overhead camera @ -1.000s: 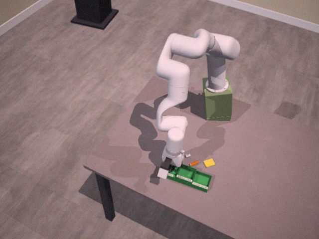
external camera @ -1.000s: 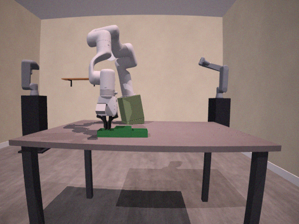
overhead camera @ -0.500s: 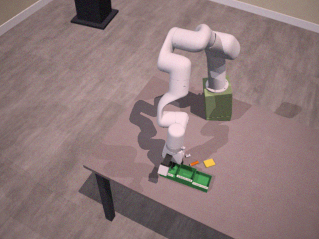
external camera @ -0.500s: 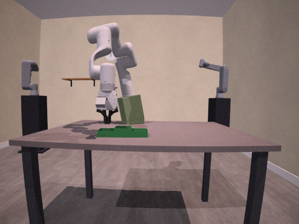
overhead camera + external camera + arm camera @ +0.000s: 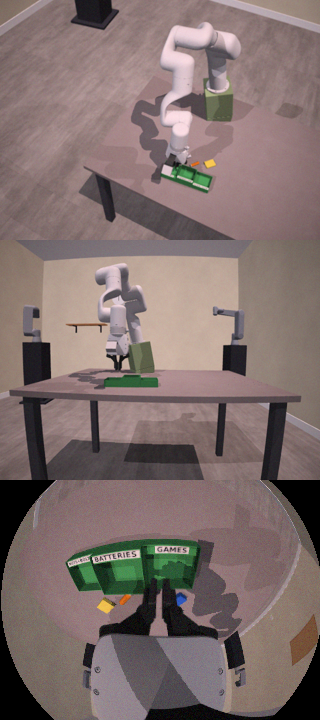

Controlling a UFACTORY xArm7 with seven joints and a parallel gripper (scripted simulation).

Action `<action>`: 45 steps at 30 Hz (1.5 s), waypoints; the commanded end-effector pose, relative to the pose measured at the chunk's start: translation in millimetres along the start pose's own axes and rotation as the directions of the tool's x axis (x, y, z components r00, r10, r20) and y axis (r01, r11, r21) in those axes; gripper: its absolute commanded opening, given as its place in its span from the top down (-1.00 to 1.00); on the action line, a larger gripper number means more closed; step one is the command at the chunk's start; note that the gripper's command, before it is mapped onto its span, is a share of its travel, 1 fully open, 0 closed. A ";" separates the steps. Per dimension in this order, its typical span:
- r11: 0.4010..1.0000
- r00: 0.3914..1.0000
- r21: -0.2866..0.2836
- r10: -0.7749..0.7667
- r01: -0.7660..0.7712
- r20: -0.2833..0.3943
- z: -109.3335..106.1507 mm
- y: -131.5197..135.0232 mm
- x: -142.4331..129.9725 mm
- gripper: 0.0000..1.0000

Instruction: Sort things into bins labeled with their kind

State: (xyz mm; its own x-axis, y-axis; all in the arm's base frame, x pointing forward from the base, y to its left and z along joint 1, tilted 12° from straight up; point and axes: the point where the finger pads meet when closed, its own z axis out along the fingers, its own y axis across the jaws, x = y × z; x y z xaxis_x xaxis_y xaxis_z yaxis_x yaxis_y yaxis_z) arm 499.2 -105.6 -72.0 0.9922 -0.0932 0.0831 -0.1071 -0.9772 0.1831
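Looking from the top view first, we see the white arm [image 5: 183, 64] [image 5: 117, 317] rise from a green pedestal [image 5: 218, 107] [image 5: 141, 357], bend over the table [image 5: 248, 167] [image 5: 193, 384] [image 5: 150, 515], and bring its gripper [image 5: 177, 164] [image 5: 118, 369] [image 5: 159, 586] down beside the row of green bins. The gripper's body and dark camera hide part of the end bin. An orange piece [image 5: 194, 164] [image 5: 125, 599] and a yellow block [image 5: 209, 163] [image 5: 105, 605] lie on the table on the pedestal side of the row, apart from each other. We cannot read the labels from this angle.

From the exterior view, we get the room that the other views mostly leave out: two smaller grey arms on black stands and a wooden shelf [image 5: 86, 324] on the wall. Our arm's last section hangs upright, its fingers pointing down. They stand together, with only a narrow gap between them and nothing clamped. The bins stand on the table, the middle one's walls higher than its neighbours', and we cannot see inside them.

In the wrist view, we can read GAMES on one end bin [image 5: 173, 171] [image 5: 113, 382] [image 5: 184, 569] and BATTERIES on the middle bin [image 5: 186, 172] [image 5: 131, 380] [image 5: 120, 574]; the far bin's [image 5: 203, 178] [image 5: 149, 382] [image 5: 86, 575] label is too small to make out surely. We see green floors in all three, with shadow across the GAMES one. A blue block [image 5: 181, 599], hidden from us elsewhere, lies outside that bin, beside the fingers; the orange and yellow things lie outside too, near the middle bin.
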 end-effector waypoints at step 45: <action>1.000 1.000 0.000 -0.001 0.001 -0.005 57.8 -69.2 -9.3 0.85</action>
State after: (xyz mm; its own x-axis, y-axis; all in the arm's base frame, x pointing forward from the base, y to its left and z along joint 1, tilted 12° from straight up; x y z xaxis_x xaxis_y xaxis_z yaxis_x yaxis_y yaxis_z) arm 497.8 -47.7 -138.1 0.9923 -0.0924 0.0828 -0.1064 -0.9772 0.1840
